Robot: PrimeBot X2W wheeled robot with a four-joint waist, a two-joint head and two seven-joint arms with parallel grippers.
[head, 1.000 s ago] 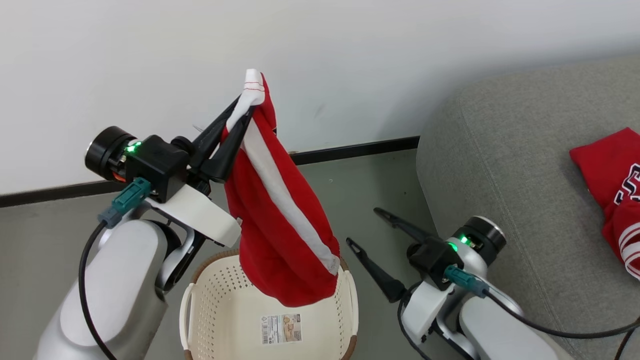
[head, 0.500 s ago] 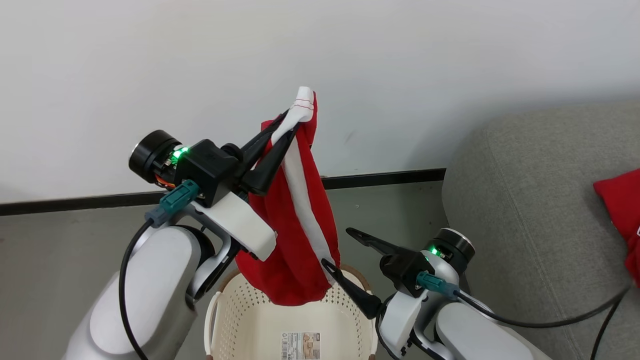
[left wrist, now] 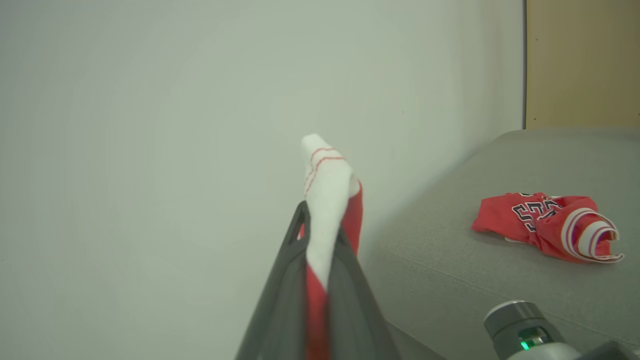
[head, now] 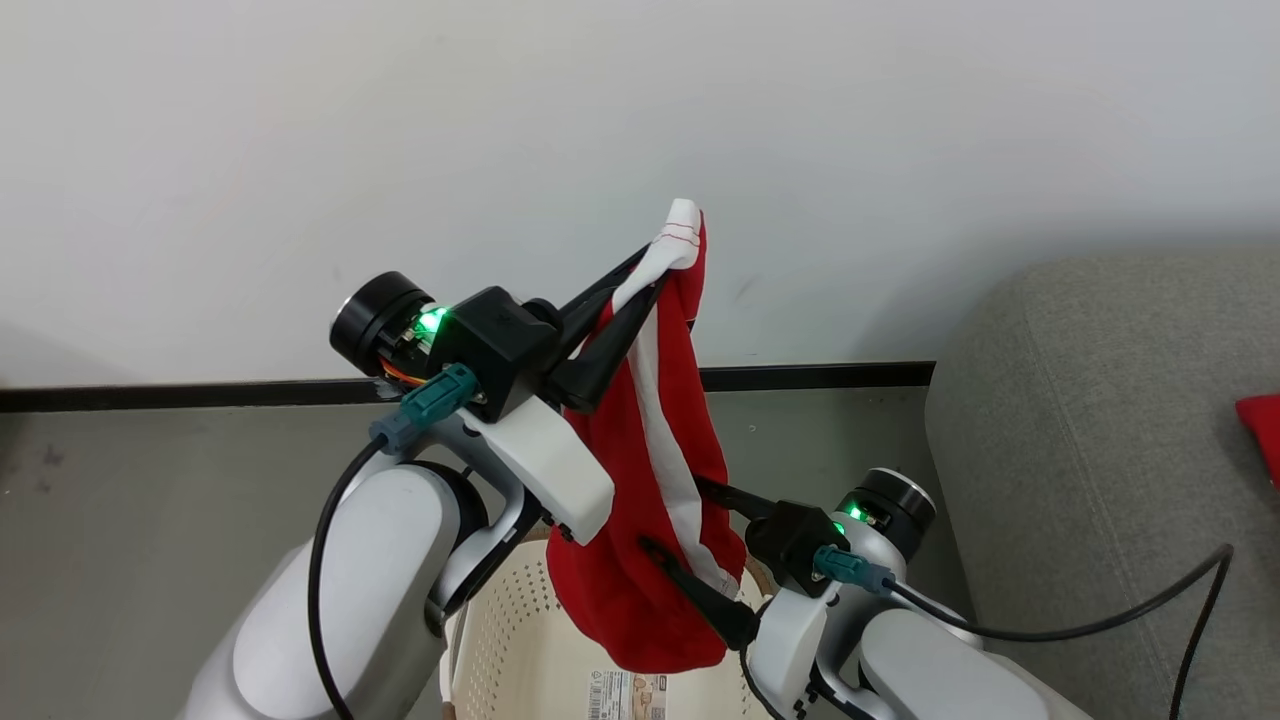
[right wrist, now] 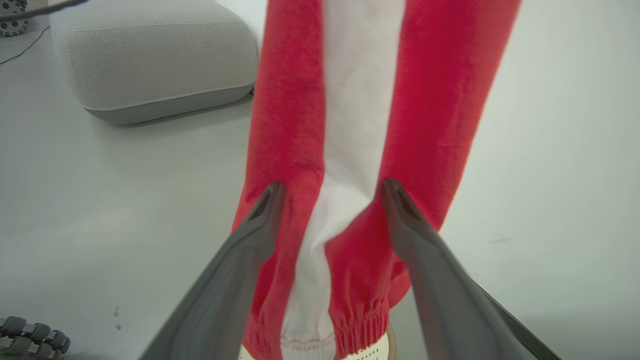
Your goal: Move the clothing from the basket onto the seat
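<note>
Now the soft red garment with a white band (head: 650, 480) is hanging over the cream-white perforated plastic basket (head: 500, 620), its top being clamped in the jaws of the left gripper (head: 655, 270). The right gripper (right wrist: 330, 187) is holding its jaws apart around the lower cloth. Another crumpled red garment (left wrist: 545, 225) is lying on the large grey fabric seat (head: 1100, 450).

the clothing (head: 615, 600) is soft, matt red cloth with a white band, slightly fleecy. the basket (head: 500, 650) is smooth, perforated cream plastic. the seat (head: 1090, 450) is coarse grey woven fabric. the left gripper (head: 655, 272) has fingers (head: 600, 362) of matt dark plastic.
</note>
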